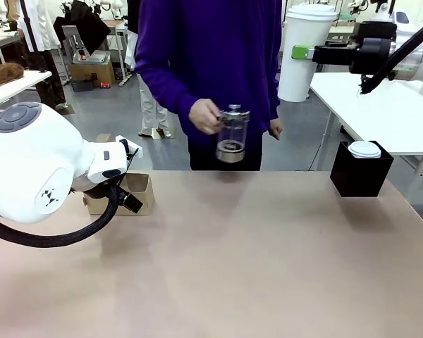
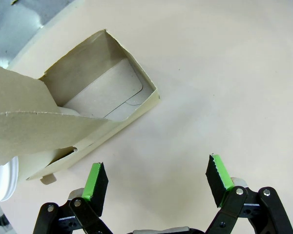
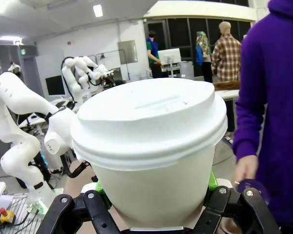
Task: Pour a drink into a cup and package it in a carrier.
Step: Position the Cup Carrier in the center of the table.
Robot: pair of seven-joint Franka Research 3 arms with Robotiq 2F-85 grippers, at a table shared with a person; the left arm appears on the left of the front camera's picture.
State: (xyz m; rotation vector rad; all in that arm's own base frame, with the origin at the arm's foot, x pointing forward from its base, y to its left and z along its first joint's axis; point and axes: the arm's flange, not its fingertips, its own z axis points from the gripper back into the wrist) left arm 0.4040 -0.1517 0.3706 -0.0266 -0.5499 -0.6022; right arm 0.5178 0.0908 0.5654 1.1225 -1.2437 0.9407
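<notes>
My right gripper (image 1: 307,53) is shut on the white lidded cup (image 1: 299,70), holding it upright, high above the table's far right side. In the right wrist view the cup (image 3: 151,146) sits between the green pads (image 3: 211,181). Its lid hides what is inside. The person's hand holds a clear glass pitcher (image 1: 232,134) over the far edge at the middle. The pitcher looks nearly empty, with only a dark band at its bottom. The brown carrier (image 1: 137,191) stands at the left. My left gripper (image 2: 156,183) hangs open just beside the carrier (image 2: 102,97), holding nothing.
A black square box (image 1: 361,172) with white lids (image 1: 364,148) on top stands at the table's far right. My left arm's white body (image 1: 35,169) covers the far left. A white side table (image 1: 388,105) lies beyond the right edge.
</notes>
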